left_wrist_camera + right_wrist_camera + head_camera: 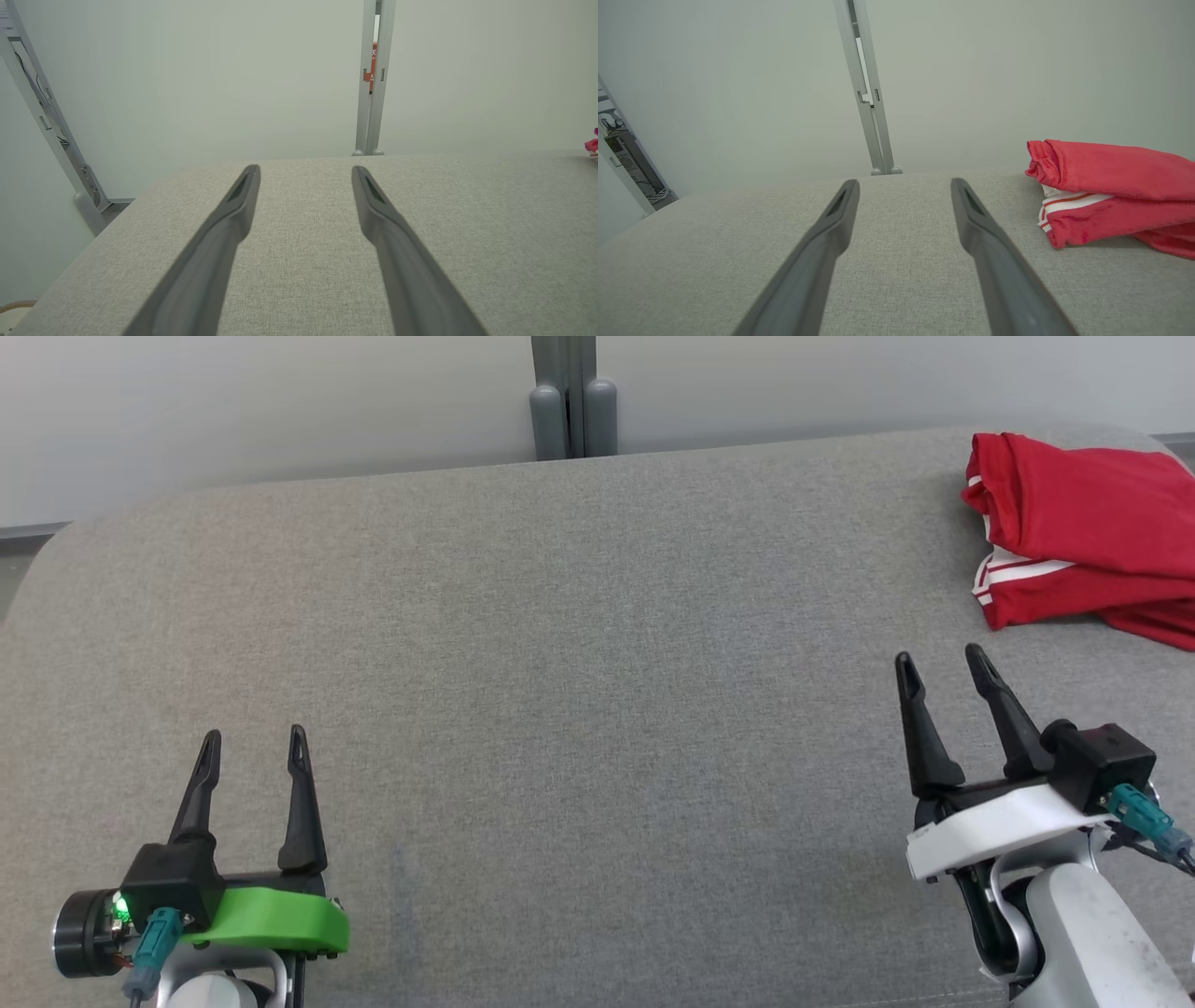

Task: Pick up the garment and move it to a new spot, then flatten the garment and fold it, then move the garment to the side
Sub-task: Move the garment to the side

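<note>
The garment (1088,537) is red with white stripes and lies bunched and folded over itself at the far right of the grey cushioned surface (579,644). In the right wrist view the garment (1111,191) sits to the right of the fingers, apart from them. My right gripper (941,663) stands open and empty at the lower right, a short way in front of the garment. At the lower left my left gripper (254,739) is open too, with nothing between its fingers. A sliver of the garment (592,144) shows at the right edge of the left wrist view.
A pale wall with a grey upright post (563,397) stands behind the surface. The surface's rounded far edge runs across the top, and its left corner drops to the floor. A metal frame (51,126) leans at the left.
</note>
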Tool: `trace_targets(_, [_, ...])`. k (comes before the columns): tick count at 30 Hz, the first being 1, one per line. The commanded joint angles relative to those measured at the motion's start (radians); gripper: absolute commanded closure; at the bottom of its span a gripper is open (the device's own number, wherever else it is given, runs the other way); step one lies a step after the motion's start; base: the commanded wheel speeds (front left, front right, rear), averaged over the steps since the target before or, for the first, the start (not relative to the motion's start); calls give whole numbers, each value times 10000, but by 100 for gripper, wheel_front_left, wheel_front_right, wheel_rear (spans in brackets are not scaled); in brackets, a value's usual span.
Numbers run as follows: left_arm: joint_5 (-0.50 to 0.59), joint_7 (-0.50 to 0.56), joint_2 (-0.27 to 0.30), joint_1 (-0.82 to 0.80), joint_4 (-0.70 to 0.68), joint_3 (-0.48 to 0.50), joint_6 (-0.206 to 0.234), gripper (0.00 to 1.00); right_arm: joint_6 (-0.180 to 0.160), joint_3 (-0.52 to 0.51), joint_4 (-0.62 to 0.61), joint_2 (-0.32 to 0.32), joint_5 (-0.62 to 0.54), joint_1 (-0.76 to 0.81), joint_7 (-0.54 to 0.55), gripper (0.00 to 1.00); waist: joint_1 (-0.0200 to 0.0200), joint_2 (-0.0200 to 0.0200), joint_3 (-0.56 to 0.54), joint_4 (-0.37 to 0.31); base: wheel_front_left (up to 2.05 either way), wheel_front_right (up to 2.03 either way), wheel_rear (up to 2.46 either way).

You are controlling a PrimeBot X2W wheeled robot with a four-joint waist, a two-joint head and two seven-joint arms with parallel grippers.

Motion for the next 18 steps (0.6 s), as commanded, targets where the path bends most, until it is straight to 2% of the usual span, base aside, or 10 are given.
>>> trace_targets(1, [-58, -43, 31, 78, 37, 44, -12, 0, -19, -74, -103, 78, -125, 258, -22, 0, 1, 0, -84, 48, 0, 0, 0])
trace_targets(18, [-218, -34, 166, 340, 176, 123, 38, 0, -19, -487, -482, 625, -739, 1181, -22, 0, 1, 0, -598, 214, 0, 0, 0])
